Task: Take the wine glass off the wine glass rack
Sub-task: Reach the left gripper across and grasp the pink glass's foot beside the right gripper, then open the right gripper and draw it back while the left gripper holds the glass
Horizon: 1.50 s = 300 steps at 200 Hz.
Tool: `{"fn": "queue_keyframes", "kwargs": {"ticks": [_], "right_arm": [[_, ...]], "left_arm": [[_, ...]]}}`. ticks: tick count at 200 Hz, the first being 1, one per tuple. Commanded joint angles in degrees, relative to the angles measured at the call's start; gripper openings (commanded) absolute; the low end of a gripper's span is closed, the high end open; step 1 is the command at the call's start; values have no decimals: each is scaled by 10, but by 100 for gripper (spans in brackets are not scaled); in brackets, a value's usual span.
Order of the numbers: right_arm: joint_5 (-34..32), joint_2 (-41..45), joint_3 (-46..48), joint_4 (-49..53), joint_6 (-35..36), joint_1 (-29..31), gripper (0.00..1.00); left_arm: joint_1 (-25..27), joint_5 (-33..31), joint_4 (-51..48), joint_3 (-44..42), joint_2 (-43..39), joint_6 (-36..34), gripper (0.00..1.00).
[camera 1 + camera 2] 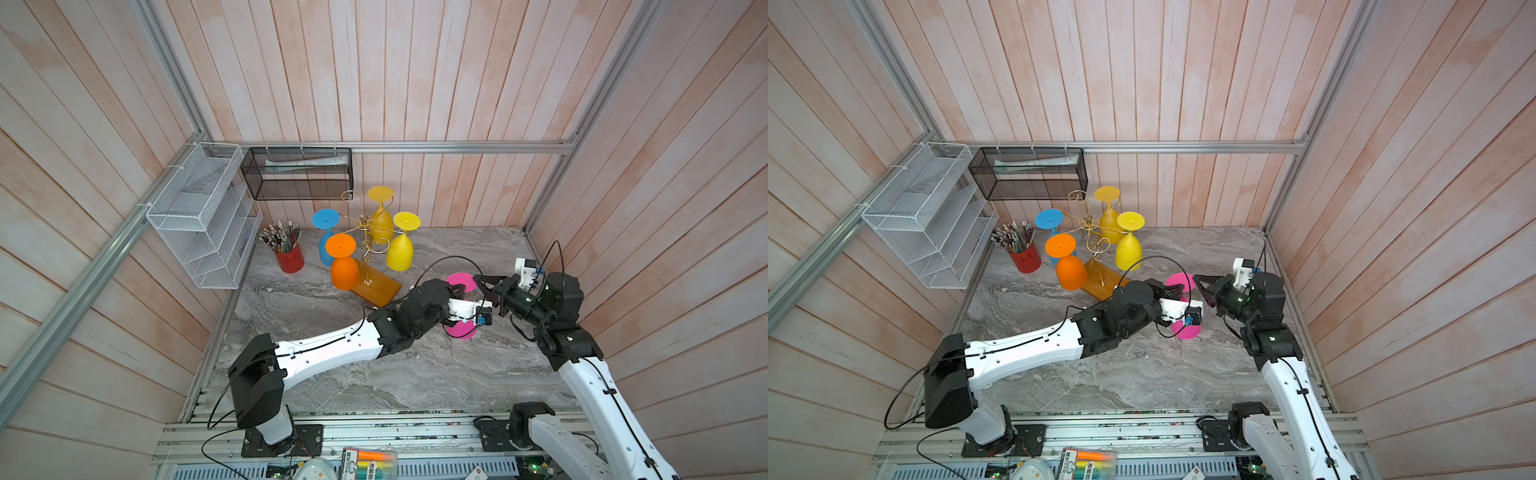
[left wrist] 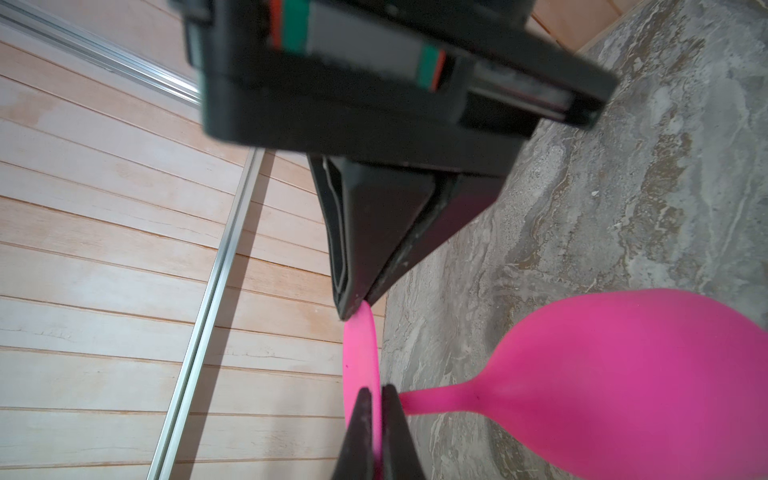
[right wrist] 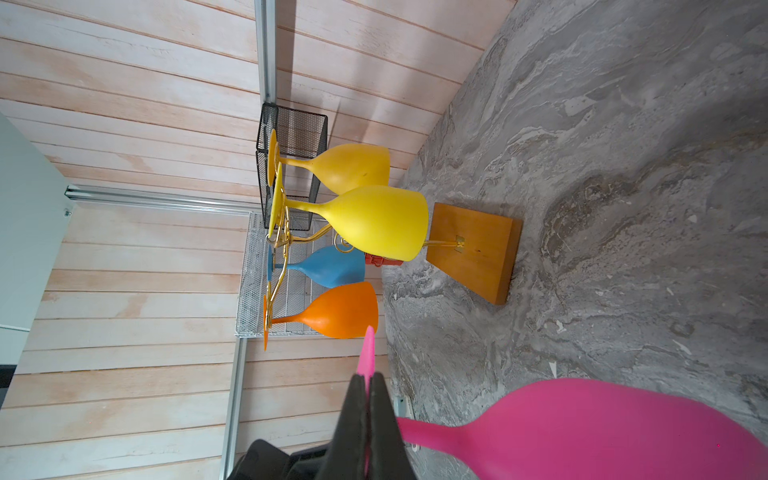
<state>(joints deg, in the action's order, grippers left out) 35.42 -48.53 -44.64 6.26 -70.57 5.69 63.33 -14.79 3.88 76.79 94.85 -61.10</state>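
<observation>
Probably light, stiff, slick: pink plastic wine glass (image 2: 623, 374), thin foot rim pinched by left gripper (image 2: 372, 392) and right gripper (image 3: 367, 384); stem looks safer.

Our left arm (image 1: 328, 353) reaches rightward, low and outstretched, and our left gripper (image 1: 456, 288) is pinched tight on the foot of the pink wine glass (image 1: 465, 331). Our right arm (image 1: 590, 382) folds leftward, our right gripper (image 1: 477, 277) clamped on that foot's right rim.
</observation>
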Motion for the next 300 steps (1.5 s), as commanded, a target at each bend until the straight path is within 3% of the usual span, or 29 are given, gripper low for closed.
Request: {"fn": "queue_keyframes", "kwargs": {"ticks": [1, 32, 71, 138, 196, 223, 300], "right_arm": [[-9, 10, -1, -9, 11, -2, 0], [-20, 17, -6, 2, 24, -2, 0], [-31, 27, -5, 1, 31, -2, 13], [-62, 40, -16, 2, 85, -8, 48], [-124, 95, -34, -6, 249, -47, 59], [-131, 121, -43, -16, 307, -51, 60], [-164, 154, -168, 81, 425, -50, 60]], "left_arm": [[-7, -4, 8, 16, 3, 22, 0], [-8, 3, 1, 23, 2, 44, 0], [-12, 19, -18, 30, -7, 89, 0], [-17, 57, -59, 48, -33, 183, 0], [-27, 142, -155, 118, -46, 373, 0], [-48, 201, -186, 141, -48, 483, 0], [-149, 380, -156, 120, -49, 782, 0]]}}
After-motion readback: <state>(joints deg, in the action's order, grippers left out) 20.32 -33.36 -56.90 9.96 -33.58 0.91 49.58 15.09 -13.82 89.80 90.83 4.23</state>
